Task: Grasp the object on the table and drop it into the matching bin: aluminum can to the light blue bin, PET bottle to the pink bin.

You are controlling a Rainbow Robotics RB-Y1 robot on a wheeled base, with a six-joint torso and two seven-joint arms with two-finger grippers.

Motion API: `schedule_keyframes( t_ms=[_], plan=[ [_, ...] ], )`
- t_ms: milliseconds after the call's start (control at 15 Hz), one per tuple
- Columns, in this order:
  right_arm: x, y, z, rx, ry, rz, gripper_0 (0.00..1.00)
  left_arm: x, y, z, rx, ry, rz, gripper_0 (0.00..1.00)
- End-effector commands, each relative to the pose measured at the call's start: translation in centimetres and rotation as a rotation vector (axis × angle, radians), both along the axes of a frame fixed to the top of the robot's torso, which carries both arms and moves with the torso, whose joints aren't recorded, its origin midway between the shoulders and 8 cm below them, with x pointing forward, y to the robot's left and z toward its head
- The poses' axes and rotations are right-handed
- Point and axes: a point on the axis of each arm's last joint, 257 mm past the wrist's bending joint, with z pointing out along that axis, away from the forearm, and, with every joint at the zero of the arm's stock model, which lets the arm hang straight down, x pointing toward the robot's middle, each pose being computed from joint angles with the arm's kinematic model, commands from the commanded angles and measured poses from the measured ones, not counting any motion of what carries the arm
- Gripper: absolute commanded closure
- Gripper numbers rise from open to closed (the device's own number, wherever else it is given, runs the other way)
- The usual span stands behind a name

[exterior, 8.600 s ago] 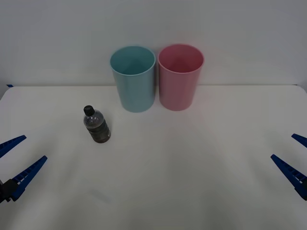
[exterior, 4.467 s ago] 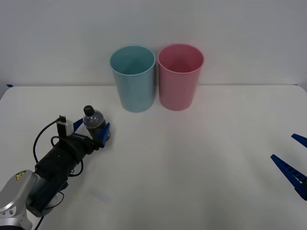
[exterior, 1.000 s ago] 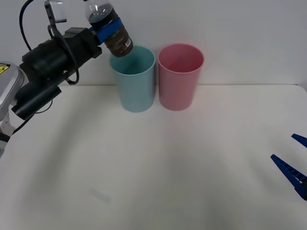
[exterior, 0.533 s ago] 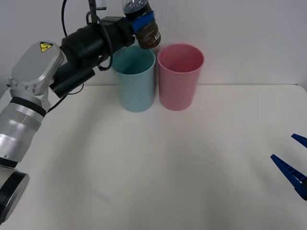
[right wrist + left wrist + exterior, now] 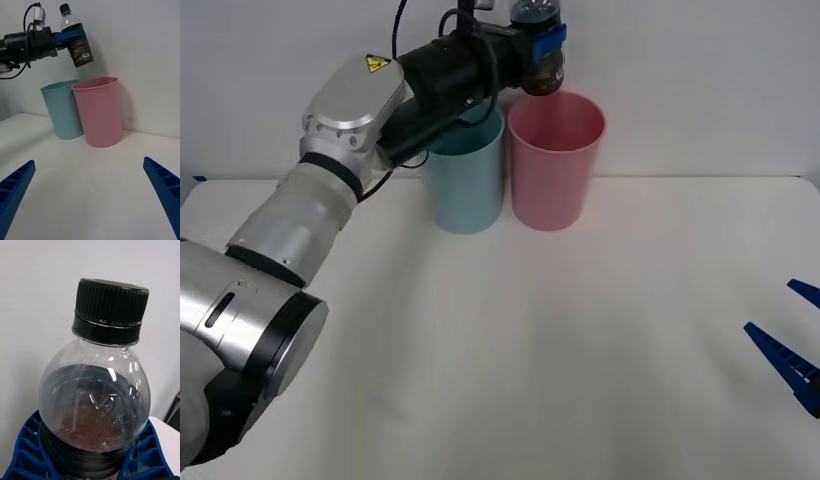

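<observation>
At the lower right of the front view, the right gripper (image 5: 792, 345) waits low over the wide white table (image 5: 580, 340), its blue ribbed fingers (image 5: 165, 193) spread wide with nothing between them. Farther back, at upper centre, the tall round light blue plastic bin (image 5: 467, 178) and the same-sized pink plastic bin (image 5: 556, 160) stand side by side. Above them, at the top of the frame, the left gripper (image 5: 542, 45) is clamped around the small clear plastic PET bottle (image 5: 538, 50) with black cap (image 5: 110, 309) and dark liquid, holding it in the air roughly upright over the pink bin's rim.
</observation>
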Motion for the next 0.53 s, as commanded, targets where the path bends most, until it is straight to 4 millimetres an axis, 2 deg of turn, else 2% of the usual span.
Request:
schedule_keyframes(
  t_ms=[67,267,533],
  plan=[
    [0.0,0.0,0.0,0.000,0.000,0.000,0.00,0.2,-2.8,-0.2,0.025,-0.003,0.015,0.97],
    [0.0,0.0,0.0,0.000,0.000,0.000,0.00,-0.4,-4.4,-0.7,0.046,-0.012,0.007,0.97],
    [0.0,0.0,0.0,0.000,0.000,0.000,0.00,-0.4,-4.5,-0.9,0.052,-0.013,0.006,0.92]
  ],
)
